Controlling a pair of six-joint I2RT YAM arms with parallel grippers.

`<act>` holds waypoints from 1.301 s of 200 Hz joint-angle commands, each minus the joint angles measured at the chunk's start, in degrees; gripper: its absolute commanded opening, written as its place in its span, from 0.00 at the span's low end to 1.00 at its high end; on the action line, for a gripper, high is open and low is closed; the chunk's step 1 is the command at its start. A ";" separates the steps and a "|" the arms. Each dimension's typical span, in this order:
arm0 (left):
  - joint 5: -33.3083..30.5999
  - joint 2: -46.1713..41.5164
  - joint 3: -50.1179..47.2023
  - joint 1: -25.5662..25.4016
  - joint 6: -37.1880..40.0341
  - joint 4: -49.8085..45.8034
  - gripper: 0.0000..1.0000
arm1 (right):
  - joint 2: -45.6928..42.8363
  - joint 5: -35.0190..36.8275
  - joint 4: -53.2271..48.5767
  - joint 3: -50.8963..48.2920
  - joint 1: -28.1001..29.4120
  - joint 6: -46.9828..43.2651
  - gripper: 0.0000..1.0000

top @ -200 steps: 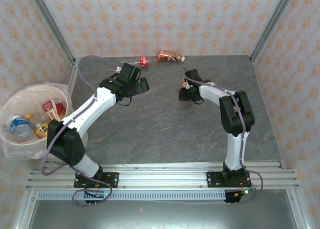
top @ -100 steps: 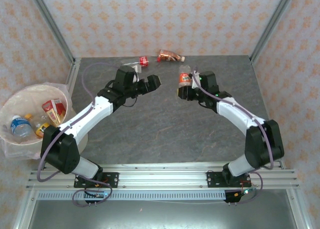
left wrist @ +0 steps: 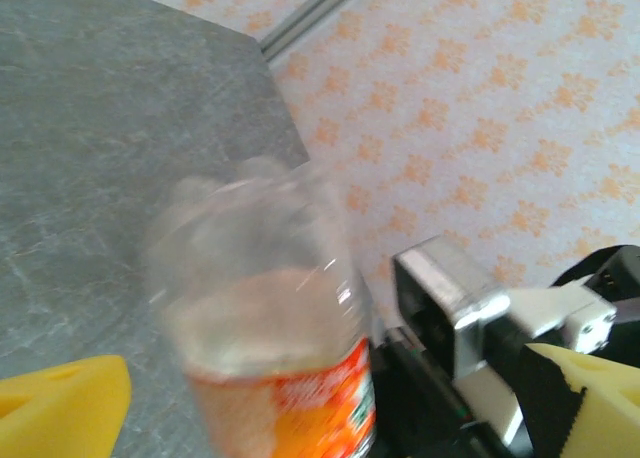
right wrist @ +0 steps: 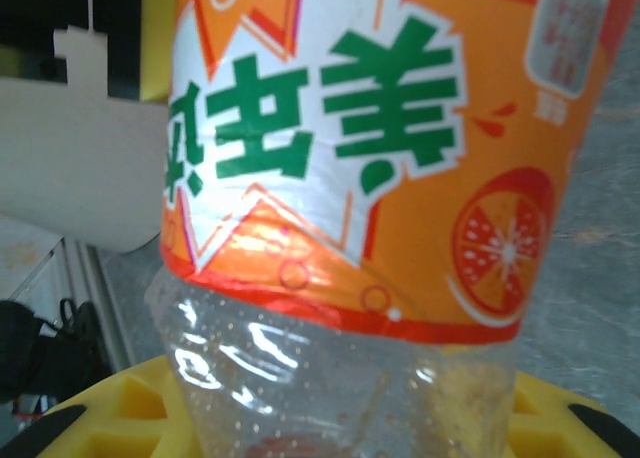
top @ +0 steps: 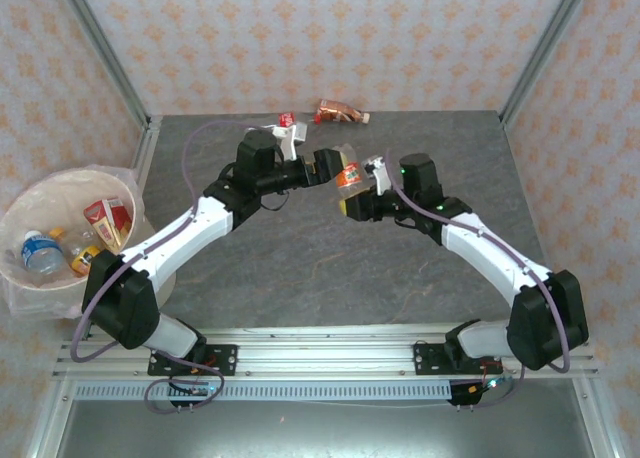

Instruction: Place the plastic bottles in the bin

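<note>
My right gripper (top: 357, 200) (right wrist: 330, 440) is shut on a clear plastic bottle with an orange label (top: 349, 177) (right wrist: 350, 178) and holds it above the middle of the table. My left gripper (top: 322, 165) (left wrist: 330, 418) stands open right beside it. Its yellow fingertips (left wrist: 60, 406) sit wide on either side of the bottle's clear end (left wrist: 262, 278) without gripping it. A crushed bottle (top: 339, 111) and a red-labelled bottle (top: 288, 121) lie at the table's back edge. The bin (top: 22, 214) stands at the left, off the table, with several bottles (top: 40, 250) inside.
Metal frame posts (top: 140, 118) rise at the table's back corners in front of patterned walls. The left arm (top: 190, 218) stretches from its base diagonally across the table's left half, between the bin and the held bottle.
The right gripper lifted the orange-labelled bottle off the table and carried it left. The left gripper swung right until it met the bottle, staying open.
</note>
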 commanded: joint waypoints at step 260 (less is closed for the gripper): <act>0.49 3.98 4.26 -1.37 3.19 -1.75 0.43 | 1.80 -6.98 0.38 6.84 2.21 2.60 0.43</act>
